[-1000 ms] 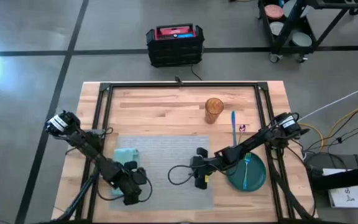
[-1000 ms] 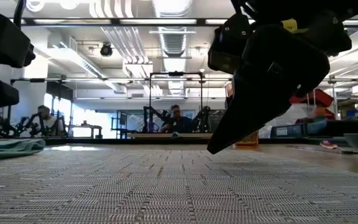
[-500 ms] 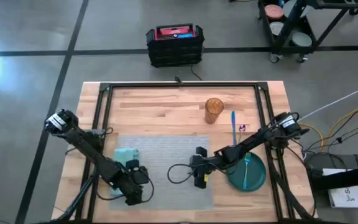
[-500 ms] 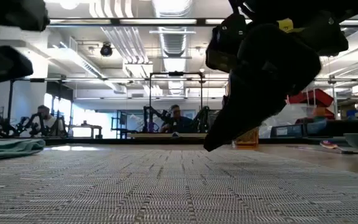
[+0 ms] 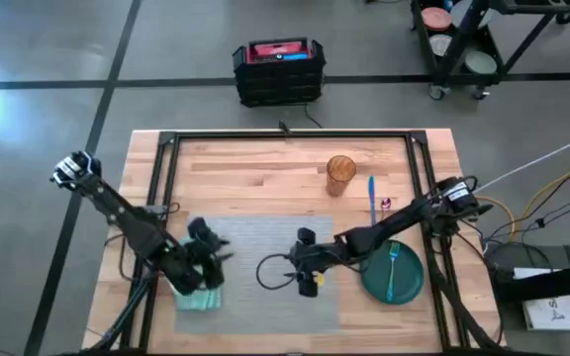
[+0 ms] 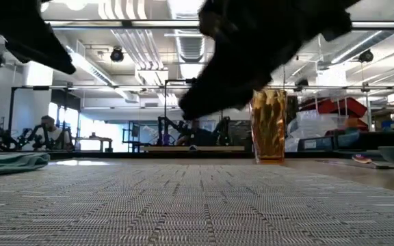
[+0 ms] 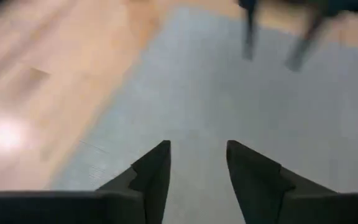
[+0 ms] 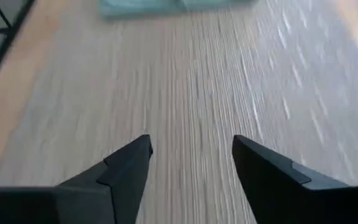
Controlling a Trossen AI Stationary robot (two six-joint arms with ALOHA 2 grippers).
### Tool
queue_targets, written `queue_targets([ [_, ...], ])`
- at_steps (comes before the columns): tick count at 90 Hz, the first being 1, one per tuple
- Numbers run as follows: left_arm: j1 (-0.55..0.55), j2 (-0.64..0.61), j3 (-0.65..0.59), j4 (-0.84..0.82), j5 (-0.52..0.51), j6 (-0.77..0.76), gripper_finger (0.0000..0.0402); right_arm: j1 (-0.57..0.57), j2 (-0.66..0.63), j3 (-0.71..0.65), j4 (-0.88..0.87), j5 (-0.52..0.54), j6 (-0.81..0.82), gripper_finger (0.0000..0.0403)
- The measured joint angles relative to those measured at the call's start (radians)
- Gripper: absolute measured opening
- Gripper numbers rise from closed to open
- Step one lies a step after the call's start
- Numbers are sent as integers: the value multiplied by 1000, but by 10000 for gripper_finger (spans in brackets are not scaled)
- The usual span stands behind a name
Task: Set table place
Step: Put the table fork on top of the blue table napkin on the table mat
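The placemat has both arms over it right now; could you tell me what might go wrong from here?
1. Both pincers are open and empty over the placemat: the left pincer and right pincer could meet if both keep working mid-mat.
2. The napkin lies under the left arm, at the mat's left edge, and may get dragged.
3. The fork sits in the plate, beside the right arm's forearm; a sweep could knock it.
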Motion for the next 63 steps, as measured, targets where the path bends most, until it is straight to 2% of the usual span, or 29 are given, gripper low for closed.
queue_targets([
  [9,3,-45,-53,41,-15,-13,184,-15,0,107,-161,0,-53,245],
  [19,3,-58,-96,106,-17,-13,200,-39,0,271,-510,9,-83,261],
  [27,3,-57,-112,133,-22,-8,206,-63,-2,386,-773,44,-33,272],
  [35,3,-50,-113,148,-24,0,207,-92,-9,462,-959,54,21,278],
  [49,3,-43,-100,153,-24,43,199,-124,-78,481,-1091,87,65,275],
  [63,3,-43,-89,164,-23,69,186,-130,-164,447,-1100,135,91,262],
])
